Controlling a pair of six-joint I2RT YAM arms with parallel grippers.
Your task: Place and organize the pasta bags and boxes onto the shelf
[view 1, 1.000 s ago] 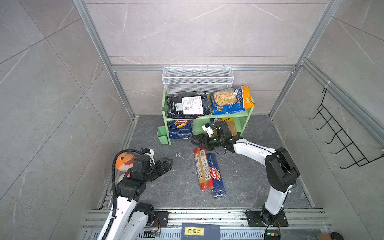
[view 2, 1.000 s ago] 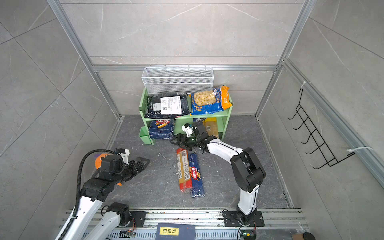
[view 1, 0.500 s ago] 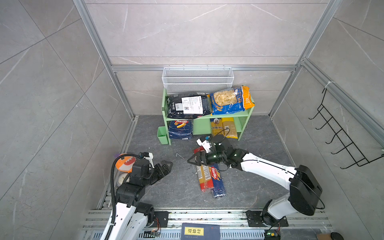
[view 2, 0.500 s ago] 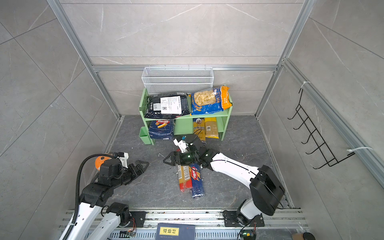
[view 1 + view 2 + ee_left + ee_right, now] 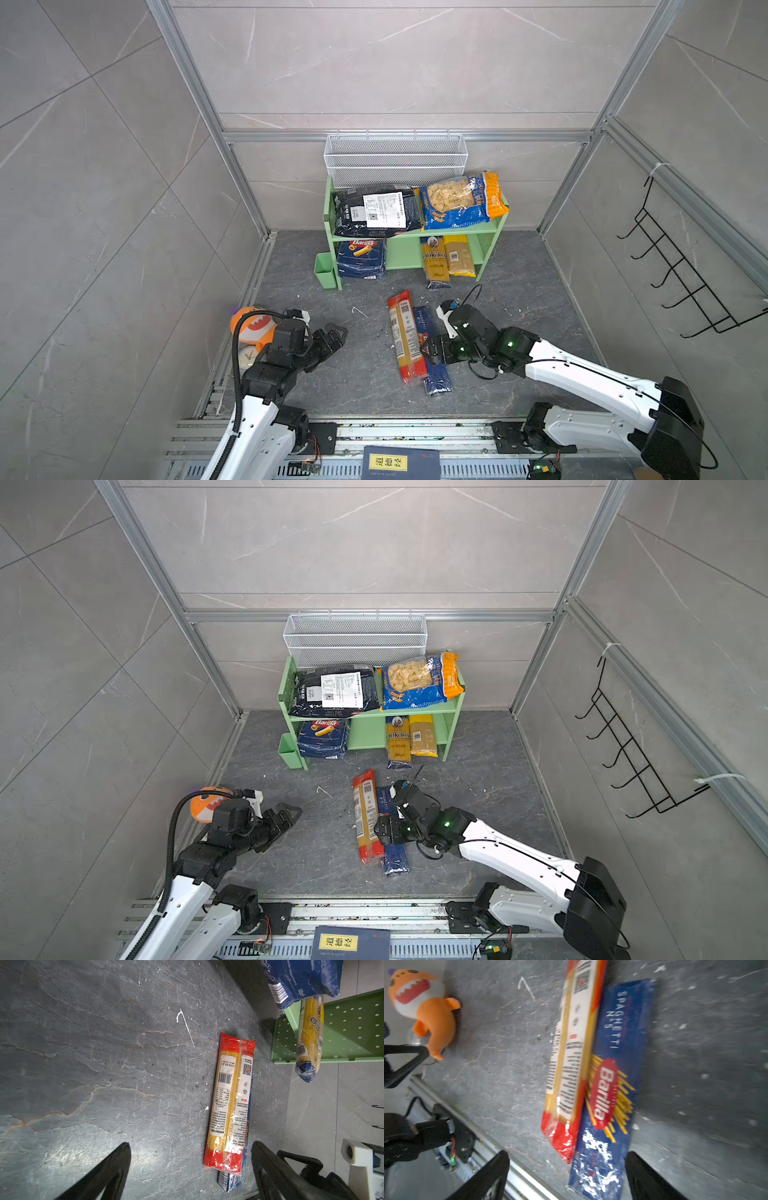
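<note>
The green shelf (image 5: pixel 405 239) holds a black bag (image 5: pixel 376 210) and a blue-orange shell bag (image 5: pixel 459 201) on its top tier. Below stand a wide Barilla box (image 5: pixel 360 257) and two slim spaghetti packs (image 5: pixel 434 259), one sticking out in front. On the floor a red-yellow spaghetti pack (image 5: pixel 405 336) (image 5: pixel 571 1053) lies partly over a long narrow Barilla box (image 5: pixel 436 380) (image 5: pixel 616 1076). My right gripper (image 5: pixel 432 351) (image 5: pixel 566 1153) hovers open over the near half of these two. My left gripper (image 5: pixel 332 336) (image 5: pixel 190 1144) is open and empty, left of them.
A white wire basket (image 5: pixel 395 160) hangs behind the shelf, and a small green cup (image 5: pixel 324 270) is fixed to its left side. An orange plush shark (image 5: pixel 251 326) and a small clock (image 5: pixel 248 356) lie beside the left arm. A dark book (image 5: pixel 401 463) sits on the front rail.
My right arm has drawn back from the shelf's lower tier toward the front, and its gripper now hangs over the two packs on the floor. The left arm shifted slightly.
</note>
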